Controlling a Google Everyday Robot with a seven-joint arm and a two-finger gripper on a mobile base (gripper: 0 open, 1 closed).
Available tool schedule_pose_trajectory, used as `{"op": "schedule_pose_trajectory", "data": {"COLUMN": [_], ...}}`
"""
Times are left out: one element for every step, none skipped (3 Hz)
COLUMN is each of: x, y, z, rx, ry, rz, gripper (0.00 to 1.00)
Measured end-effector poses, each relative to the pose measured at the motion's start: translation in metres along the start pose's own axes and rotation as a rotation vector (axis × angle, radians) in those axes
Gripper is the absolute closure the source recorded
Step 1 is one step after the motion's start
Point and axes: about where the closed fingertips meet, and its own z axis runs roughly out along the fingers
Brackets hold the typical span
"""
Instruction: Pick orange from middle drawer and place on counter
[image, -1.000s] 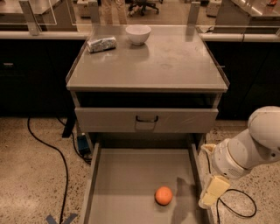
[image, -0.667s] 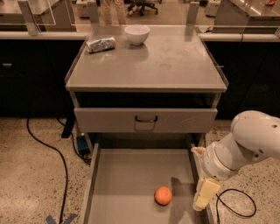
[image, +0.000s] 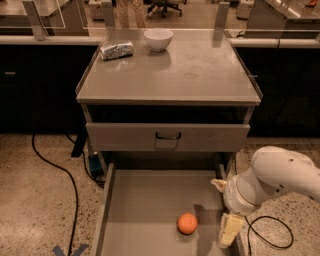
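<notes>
- The counter (image: 200, 75) is grey metal with a dull, smudged sheen.
- The middle drawer (image: 145, 210) is smooth, matt grey metal.
- The orange (image: 187, 223) has a soft, matt skin.
- The gripper (image: 226, 210), at the drawer's near right edge, looks like smooth cream plastic.
- The bowl (image: 158, 39) is glossy white.
- The foil packet (image: 117, 50) is crinkled and shiny.
- The floor (image: 40, 210) is speckled and stone-like.

Grey metal surface (image: 200, 70): white bowl (image: 158, 39) and crumpled foil packet (image: 117, 50) sit near its back edge, slightly apart. Hand (image: 225, 210) hangs open low right, over the drawer (image: 150, 210) wall.
</notes>
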Motion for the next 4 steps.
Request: {"op": "schedule_pose_trajectory", "data": {"x": [0.02, 0.029, 0.022, 0.009], "y": [-0.004, -0.007, -0.005, 0.01], "z": [0.026, 0.052, 0.076, 0.095], "rx": [-0.004, 0.0, 0.006, -0.017], "ry": [-0.012, -0.019, -0.007, -0.006], "rz": [0.022, 0.047, 0.05, 0.006], "gripper": [0.0, 0.0, 0.0, 0.0]}}
